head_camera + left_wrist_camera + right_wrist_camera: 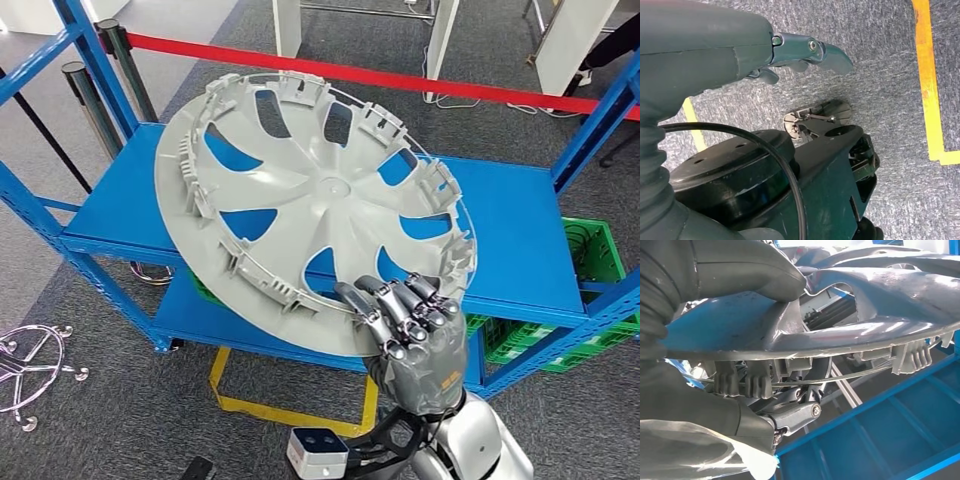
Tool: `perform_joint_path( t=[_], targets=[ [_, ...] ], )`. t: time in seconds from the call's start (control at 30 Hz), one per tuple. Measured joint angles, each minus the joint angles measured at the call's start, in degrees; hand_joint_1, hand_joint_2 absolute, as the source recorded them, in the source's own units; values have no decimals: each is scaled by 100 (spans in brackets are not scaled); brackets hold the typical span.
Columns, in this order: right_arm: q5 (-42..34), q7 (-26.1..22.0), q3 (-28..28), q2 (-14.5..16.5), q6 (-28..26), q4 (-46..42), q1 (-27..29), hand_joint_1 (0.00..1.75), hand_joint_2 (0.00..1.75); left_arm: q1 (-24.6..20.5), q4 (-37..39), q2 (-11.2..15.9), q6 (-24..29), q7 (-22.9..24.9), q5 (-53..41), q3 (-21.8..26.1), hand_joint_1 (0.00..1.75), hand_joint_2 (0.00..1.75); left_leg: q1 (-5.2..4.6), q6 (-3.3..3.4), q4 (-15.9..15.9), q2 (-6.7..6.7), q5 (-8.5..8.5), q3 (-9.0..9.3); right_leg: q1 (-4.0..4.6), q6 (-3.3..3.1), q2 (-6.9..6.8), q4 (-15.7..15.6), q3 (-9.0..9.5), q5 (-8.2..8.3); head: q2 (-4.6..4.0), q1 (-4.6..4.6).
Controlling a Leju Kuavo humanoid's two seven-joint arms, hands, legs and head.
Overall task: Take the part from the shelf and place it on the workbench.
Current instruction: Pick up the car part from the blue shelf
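The part is a large grey wheel cover (302, 190), inner side up, with clips and a wire ring round its rim. It hangs tilted above the blue shelf (521, 230), its far edge higher. My right hand (411, 335) grips its near rim, fingers curled over the top. In the right wrist view the thumb (749, 267) presses one face of the wheel cover (874, 310) and the darker fingers (794, 415) close on the other. My left hand (753, 50) hangs over the grey carpet, its fingers holding nothing.
Blue shelf uprights (90, 50) rise at the back left and at the right (596, 120). A red barrier tape (362, 75) runs behind the shelf. A green crate (596, 270) sits low at the right. Yellow floor tape (287, 405) marks the carpet in front.
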Motion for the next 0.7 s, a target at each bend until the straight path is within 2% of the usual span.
perform_joint_path(
  t=[0.3,0.43,0.57,0.7],
  targets=[
    [0,-12,28,0,0,0,0,175,175,-16,0,-2,46,27,-69,-11,0,175,0,0,0,0,0,0,1,0,0,0,-1,0,0,0],
    [0,-160,12,4,0,-3,12,175,175,-21,0,1,120,27,-183,-75,0,175,0,0,0,0,0,0,1,0,0,0,-2,0,0,0],
    [0,-606,-139,64,0,-55,115,175,175,-31,0,7,143,27,-255,-125,0,175,0,0,0,0,0,0,0,0,-1,0,-2,0,0,-1],
    [8,-1365,-536,243,0,-246,315,175,175,-51,0,17,209,60,-371,-212,0,175,0,0,0,0,0,0,0,0,-2,0,-3,-1,0,1]
  ],
)
